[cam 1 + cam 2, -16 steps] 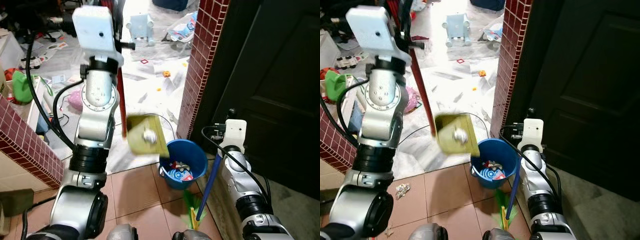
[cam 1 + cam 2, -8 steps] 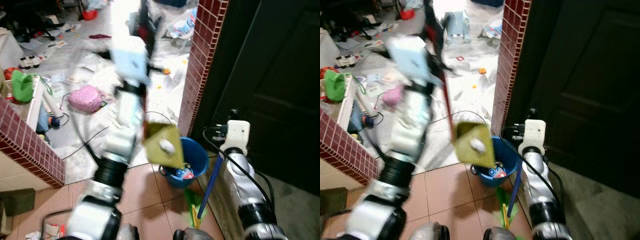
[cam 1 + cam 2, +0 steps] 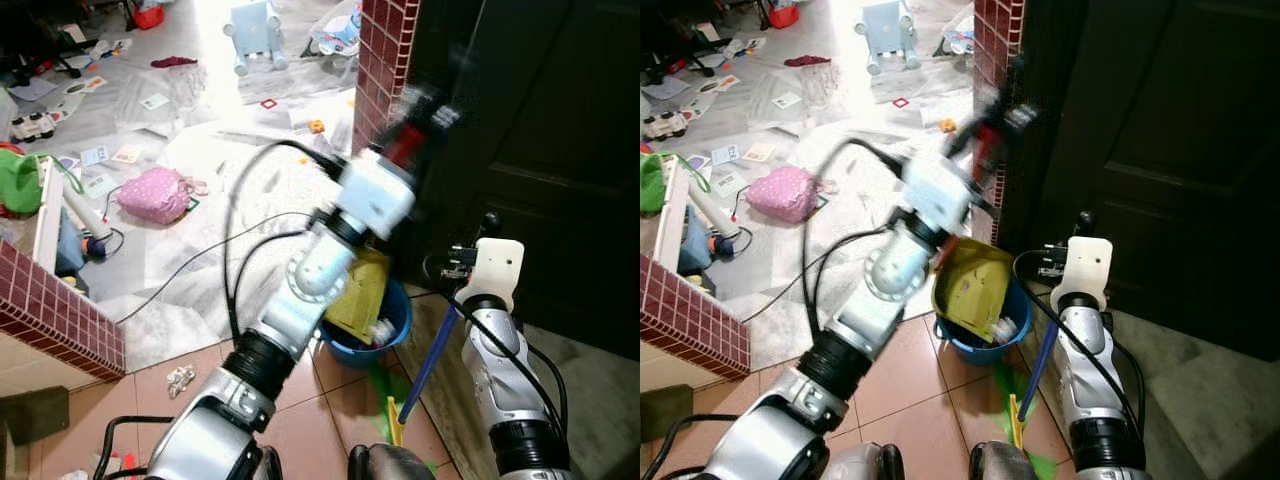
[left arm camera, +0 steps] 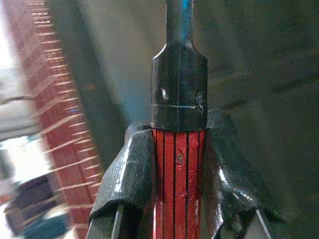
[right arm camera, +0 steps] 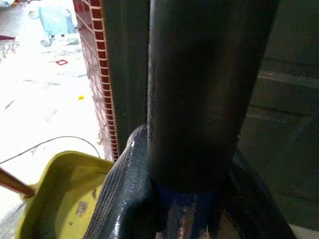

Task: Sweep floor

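My left gripper (image 4: 178, 164) is shut on the red handle (image 4: 178, 149) of the yellow dustpan (image 3: 362, 293). The left arm reaches across to the right, its gripper (image 3: 415, 135) blurred in front of the dark door. The pan hangs tipped steeply into the blue bucket (image 3: 343, 351), and a white crumpled wad (image 3: 380, 328) lies at its lower lip. My right gripper (image 5: 184, 199) is shut on the broom's blue handle (image 3: 430, 365). The broom stands beside the bucket with its green bristles (image 3: 385, 395) on the tiles.
A red brick pillar (image 3: 385, 50) and a dark door (image 3: 560, 150) rise just behind the bucket. A low brick wall (image 3: 60, 320) stands at the left. Cables, a pink bag (image 3: 155, 195), toys and papers litter the far floor. A crumpled scrap (image 3: 180, 377) lies on the tiles.
The left arm has swung right and down, bringing the dustpan from level above the bucket to tipped into it. The right arm and broom kept their place. The camera shifted slightly.
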`<state>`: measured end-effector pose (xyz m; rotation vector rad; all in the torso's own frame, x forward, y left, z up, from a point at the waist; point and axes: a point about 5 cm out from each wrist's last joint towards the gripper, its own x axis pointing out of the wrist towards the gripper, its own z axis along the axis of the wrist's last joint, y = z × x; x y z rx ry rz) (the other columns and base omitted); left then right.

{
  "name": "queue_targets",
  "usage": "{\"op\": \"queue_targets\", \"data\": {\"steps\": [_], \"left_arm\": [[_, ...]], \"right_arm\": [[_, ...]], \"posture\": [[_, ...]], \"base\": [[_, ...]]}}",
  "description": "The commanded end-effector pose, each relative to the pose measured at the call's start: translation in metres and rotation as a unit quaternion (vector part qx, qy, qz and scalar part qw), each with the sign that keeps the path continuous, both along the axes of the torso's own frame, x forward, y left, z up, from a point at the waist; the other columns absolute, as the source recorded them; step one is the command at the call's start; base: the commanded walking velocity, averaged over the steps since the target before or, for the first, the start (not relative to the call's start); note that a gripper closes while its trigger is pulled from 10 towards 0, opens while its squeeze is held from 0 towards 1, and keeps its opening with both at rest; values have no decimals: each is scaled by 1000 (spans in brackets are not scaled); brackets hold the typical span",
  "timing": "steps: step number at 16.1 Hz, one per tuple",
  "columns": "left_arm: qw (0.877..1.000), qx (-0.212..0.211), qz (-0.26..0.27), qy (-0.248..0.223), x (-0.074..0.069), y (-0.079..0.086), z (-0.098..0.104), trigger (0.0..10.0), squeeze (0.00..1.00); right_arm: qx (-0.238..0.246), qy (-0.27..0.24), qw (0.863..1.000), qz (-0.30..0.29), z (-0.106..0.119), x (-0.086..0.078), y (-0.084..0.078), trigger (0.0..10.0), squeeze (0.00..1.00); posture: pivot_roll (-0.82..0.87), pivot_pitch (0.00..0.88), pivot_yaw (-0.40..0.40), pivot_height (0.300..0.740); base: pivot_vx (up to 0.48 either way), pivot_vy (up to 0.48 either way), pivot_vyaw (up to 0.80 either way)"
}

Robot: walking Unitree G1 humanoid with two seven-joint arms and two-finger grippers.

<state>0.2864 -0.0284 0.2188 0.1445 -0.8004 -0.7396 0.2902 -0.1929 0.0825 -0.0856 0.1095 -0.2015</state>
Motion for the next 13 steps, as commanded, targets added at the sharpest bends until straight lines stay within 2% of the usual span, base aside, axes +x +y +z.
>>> {"op": "queue_targets", "data": {"steps": [1,2,5,7,9,11,12,13], "left_arm": [[998,33,-57,-20,-14,-19,3,10000,0],[999,10,-48,-23,-12,-16,13,10000,0],[995,-66,30,-72,0,12,62,10000,0],[985,-116,81,-94,9,39,96,10000,0],[968,-143,160,-133,17,73,126,10000,0],[960,-143,191,-148,19,87,134,10000,0],[953,-129,228,-149,25,102,135,10000,0],[949,-111,263,-132,32,116,128,10000,0]], "right_arm": [[-14,43,999,-7,-16,-4,-2,10000,0],[-12,44,999,-5,-16,-1,0,10000,0],[-5,39,999,6,-14,8,8,10000,0],[-3,41,999,17,-16,13,15,10000,0],[-6,46,999,26,-20,20,20,10000,0],[-7,49,998,30,-21,23,22,10000,0],[-10,54,998,39,-22,25,25,10000,0],[-14,63,997,47,-25,27,28,10000,0]], "posture": [[-171,105,62,740],[-160,99,59,740],[-125,77,46,740],[-101,62,37,740],[-73,32,27,740],[-56,19,22,740],[-44,15,20,740],[-35,16,17,740]], "base": [[0,0,0],[0,0,0],[0,0,0],[0,0,0],[0,0,0],[0,0,0],[0,0,0],[0,0,0]]}}
